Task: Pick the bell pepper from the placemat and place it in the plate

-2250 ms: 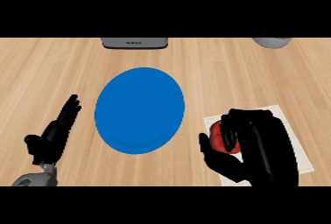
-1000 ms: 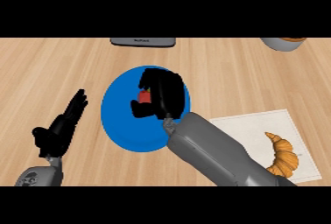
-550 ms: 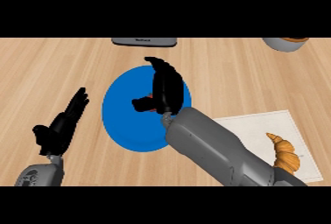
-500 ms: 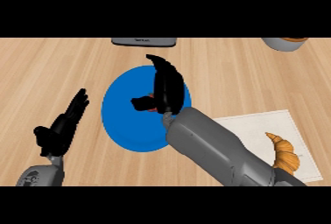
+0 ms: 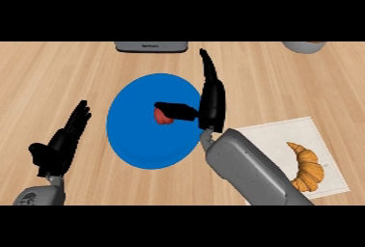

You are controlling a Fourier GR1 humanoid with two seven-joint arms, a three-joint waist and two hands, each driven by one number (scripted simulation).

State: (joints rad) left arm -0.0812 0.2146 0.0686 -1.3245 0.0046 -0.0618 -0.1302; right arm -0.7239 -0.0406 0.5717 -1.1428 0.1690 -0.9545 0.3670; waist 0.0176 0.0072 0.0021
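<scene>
- Only a small red part of the pepper [image 5: 163, 117] shows; the right hand's thumb [image 5: 178, 110] lies across its upper right side and hides the rest. Whether the thumb touches it cannot be told.
- The pepper lies on the plate [image 5: 135, 140], just right of the plate's middle.
- The right hand [image 5: 212, 103] is spread wide over the plate's 3 o'clock rim: fingers straight toward 12 o'clock, thumb out toward 9 o'clock, nothing clasped.
- The right forearm [image 5: 249, 173] covers the plate's 4 o'clock rim and the placemat's [image 5: 264, 132] far left corner.
- At 12 o'clock a grey object [image 5: 152, 46] is cut off by the view's edge; at 1 o'clock a vessel [image 5: 305, 46] is cut off too, and its kind is unclear.
- A croissant [image 5: 308, 166] lies on the placemat at 4 o'clock.
- The left hand [image 5: 64, 140] rests at 8 o'clock beside the plate, fingers straight, holding nothing.
</scene>
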